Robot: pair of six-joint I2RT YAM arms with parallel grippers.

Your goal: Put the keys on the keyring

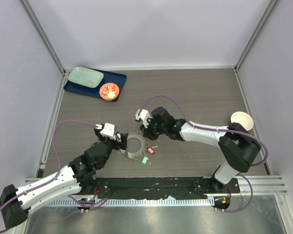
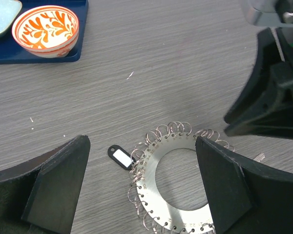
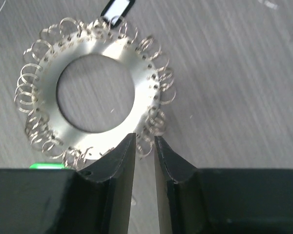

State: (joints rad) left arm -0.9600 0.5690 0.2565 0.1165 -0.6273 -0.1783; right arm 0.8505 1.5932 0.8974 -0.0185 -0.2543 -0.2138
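The keyring, a flat metal disc fringed with small wire rings, lies on the table between both arms. A green key and a red key lie just right of it. A black key tag with a white label touches the ring's fringe; it also shows in the right wrist view. My left gripper is open wide, its fingers well above the table. My right gripper is narrowly open over the ring's edge, with wire loops below its tips.
A blue tray at the back left holds a pale green dish and an orange-red bowl. A white cup stands at the right. The right arm's gripper body is close to my left fingers.
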